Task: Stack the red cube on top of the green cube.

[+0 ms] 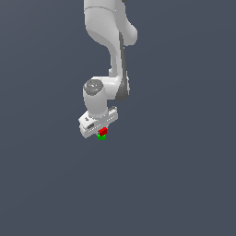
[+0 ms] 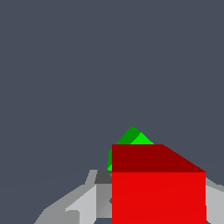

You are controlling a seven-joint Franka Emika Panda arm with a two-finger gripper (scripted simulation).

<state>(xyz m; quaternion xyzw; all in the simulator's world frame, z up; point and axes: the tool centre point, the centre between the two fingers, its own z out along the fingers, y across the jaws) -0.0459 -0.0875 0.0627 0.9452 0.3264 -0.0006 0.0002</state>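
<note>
While gripper point(image 1: 102, 130) grips red cube point(image 1: 103, 131), green cube point(image 1: 102, 136) sits just below.

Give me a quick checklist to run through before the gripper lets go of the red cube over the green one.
1. Red cube between the gripper fingers: ok, it sits right at the fingers in the wrist view.
2. Red cube above the green cube: ok, in the exterior view red is directly over green.
3. Red cube resting on green, no gap: cannot tell, too small in the exterior view.
4. Edges lined up: not ok, the wrist view shows green turned at an angle and offset from red.
5. Green cube flat on the floor: cannot tell.
</note>
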